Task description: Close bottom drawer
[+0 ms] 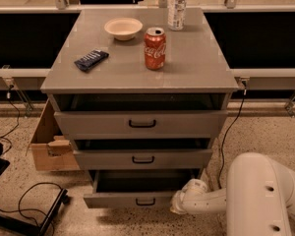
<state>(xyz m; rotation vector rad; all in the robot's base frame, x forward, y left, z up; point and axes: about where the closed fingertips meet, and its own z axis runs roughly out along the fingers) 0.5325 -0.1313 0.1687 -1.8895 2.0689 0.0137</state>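
One arm only: its gripper [179, 204] sat lower centre-right, at the right end of the pulled-out bottom drawer [119, 199], whose front stretched leftward; gripper's opening couldn't be told.

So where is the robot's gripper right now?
Low in the camera view, the gripper sits by the right front corner of the lowest grey metal drawer.
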